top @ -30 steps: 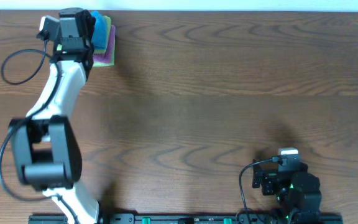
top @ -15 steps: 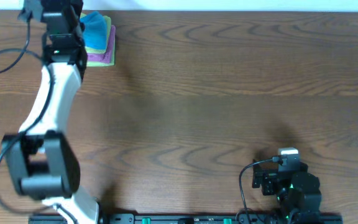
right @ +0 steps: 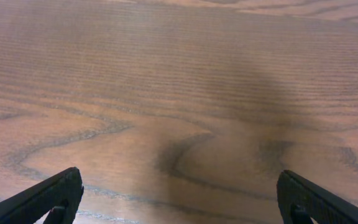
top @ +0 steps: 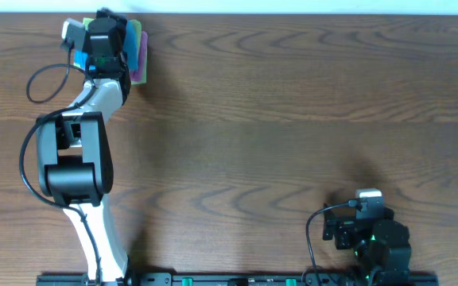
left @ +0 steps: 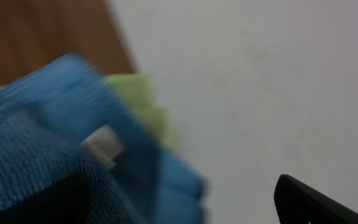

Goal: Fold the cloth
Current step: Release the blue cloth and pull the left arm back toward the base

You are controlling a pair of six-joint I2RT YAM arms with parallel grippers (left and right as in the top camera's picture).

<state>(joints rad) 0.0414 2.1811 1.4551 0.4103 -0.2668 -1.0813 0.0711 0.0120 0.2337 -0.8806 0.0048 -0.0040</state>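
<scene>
While both stand spread, left fingers (left: 316, 202) at the cloth (left: 42, 130) atop green cloth (left: 146, 102), right fingers (right: 45, 198) over table (right: 179, 87)

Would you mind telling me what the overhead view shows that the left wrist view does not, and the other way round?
Only the overhead shows both arms whole: the left arm stretched to the far corner, the right arm folded at the near edge, and the purple cloth under the stack. Only the left wrist shows the white tag on the cloth, blurred and close. Both show the cloth, the light green cloth and the wooden table.
</scene>
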